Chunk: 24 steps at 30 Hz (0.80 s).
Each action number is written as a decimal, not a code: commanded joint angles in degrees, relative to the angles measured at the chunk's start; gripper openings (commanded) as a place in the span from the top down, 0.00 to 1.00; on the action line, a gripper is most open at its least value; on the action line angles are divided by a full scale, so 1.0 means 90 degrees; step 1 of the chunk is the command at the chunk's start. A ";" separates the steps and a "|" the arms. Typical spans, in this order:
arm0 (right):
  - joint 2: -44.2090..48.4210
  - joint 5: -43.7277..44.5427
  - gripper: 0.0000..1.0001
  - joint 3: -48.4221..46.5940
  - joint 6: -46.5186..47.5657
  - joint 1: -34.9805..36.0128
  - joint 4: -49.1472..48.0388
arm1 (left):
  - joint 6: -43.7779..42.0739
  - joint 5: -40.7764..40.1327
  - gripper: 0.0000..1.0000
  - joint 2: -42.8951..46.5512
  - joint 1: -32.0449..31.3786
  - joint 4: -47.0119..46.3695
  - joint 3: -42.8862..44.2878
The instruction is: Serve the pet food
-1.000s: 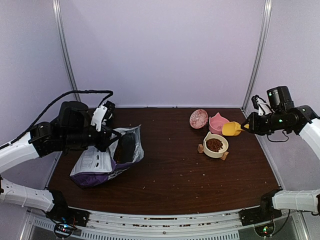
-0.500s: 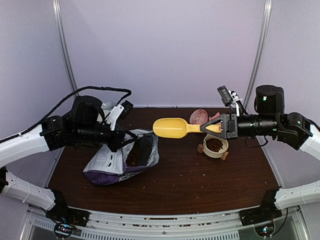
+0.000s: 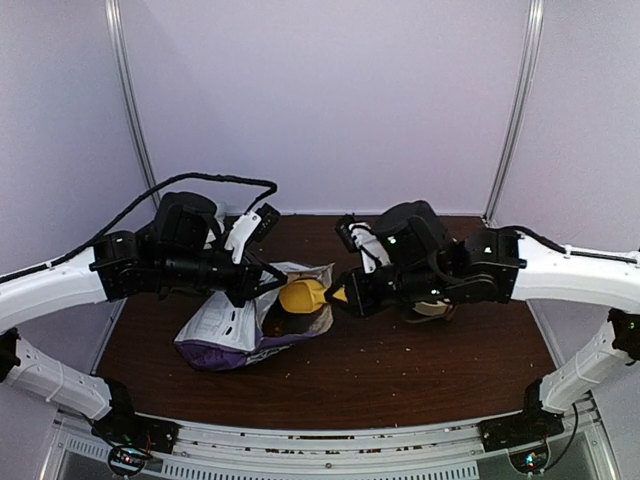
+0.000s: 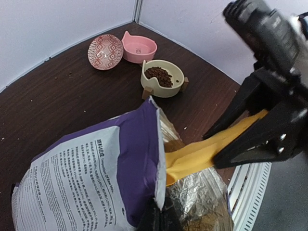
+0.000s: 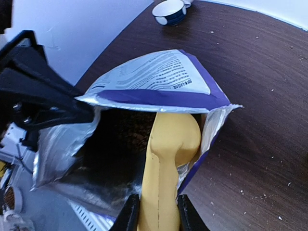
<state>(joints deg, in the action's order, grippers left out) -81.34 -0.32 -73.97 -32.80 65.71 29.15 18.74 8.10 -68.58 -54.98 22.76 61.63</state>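
The purple bag (image 3: 225, 330) lies on the table with its mouth held open. My left gripper (image 3: 262, 276) is shut on the bag's upper edge, which also shows in the left wrist view (image 4: 161, 215). My right gripper (image 3: 345, 294) is shut on the handle of the yellow scoop (image 3: 300, 296), whose bowl is inside the bag mouth (image 5: 171, 139). Dark-brown pet food shows dimly inside the bag (image 5: 126, 139). More pet food (image 4: 159, 75) fills a cream bowl (image 4: 166, 90) on wooden feet.
A pink cat-shaped bowl (image 4: 139, 48) and a red patterned bowl (image 4: 105, 51) sit behind the cream bowl. A blue and white bowl (image 5: 169, 10) stands at the far edge. Stray crumbs dot the brown table (image 3: 400, 360). My right arm hides the bowls in the top view.
My right arm has swung left and down, and the scoop has gone from the air into the bag's mouth. My left gripper has shifted the bag slightly to the right.
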 commanded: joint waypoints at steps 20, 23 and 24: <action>-0.2798 -0.1752 0.95 0.0182 -0.0405 0.0111 -0.3911 | 0.0175 0.0575 1.00 -0.0515 -0.0246 -0.1805 0.0283; -0.2823 -0.2265 0.95 0.0222 -0.0325 0.0116 -0.3941 | 0.0155 0.0480 1.00 -0.0498 -0.0246 -0.1807 0.0287; -0.2811 -0.2431 0.95 0.0249 -0.0303 0.0114 -0.3967 | 0.0147 0.0448 1.00 -0.0482 -0.0244 -0.1812 0.0282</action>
<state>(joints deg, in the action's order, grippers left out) -105.71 -7.81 -72.64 -36.40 64.95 -0.84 20.05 8.69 -73.63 -56.10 21.63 61.60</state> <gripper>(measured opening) 0.239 0.013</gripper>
